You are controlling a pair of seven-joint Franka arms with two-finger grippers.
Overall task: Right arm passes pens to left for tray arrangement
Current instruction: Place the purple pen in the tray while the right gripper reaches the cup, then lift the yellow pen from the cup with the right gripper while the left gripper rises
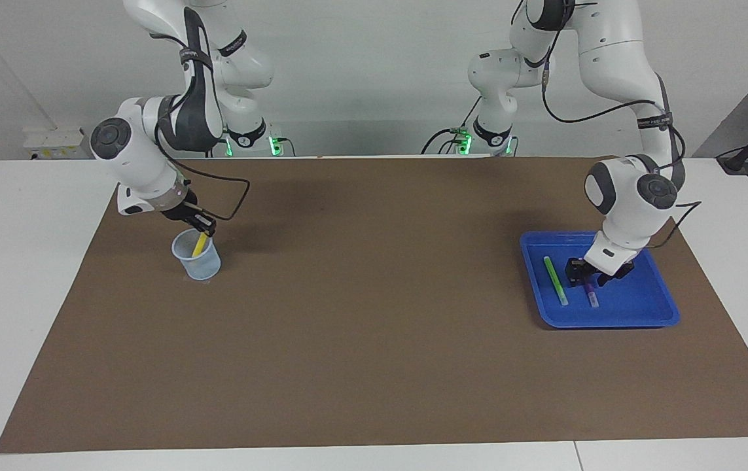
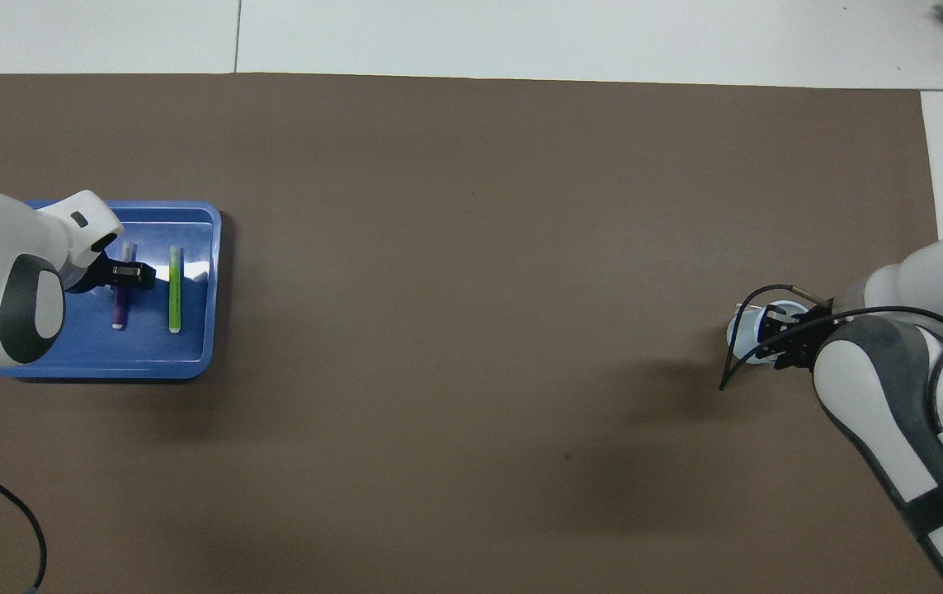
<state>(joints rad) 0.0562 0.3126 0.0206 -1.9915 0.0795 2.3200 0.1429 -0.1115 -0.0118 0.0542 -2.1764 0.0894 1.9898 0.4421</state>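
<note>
The three slim marker pens were finger-length, each with a pale whitish end. The green marker pen lay flat in the shallow bright-blue plastic tray, which was nearly square with rounded corners and a raised rim. The purple marker pen lay just beside it in the same tray, almost parallel to it, on the side away from the middle of the desk. The tray stood on the brown paper mat toward the left arm's end of the white desk.

The left arm's narrow black tool was low in the tray, over the purple pen near its middle. Its fingers stood around that pen, already loose.

At the right arm's end of the desk stood a small pale-blue translucent cup. The yellow marker pen stood tilted in it, with its upper end toward the right arm's broad black tool. This tool was at the mouth of the cup, at the top of the yellow pen, but whether it was closed on the pen I could not tell. A black cable hung in a loop from the right arm beside the cup. Between the cup and the tray there was only the brown mat.
</note>
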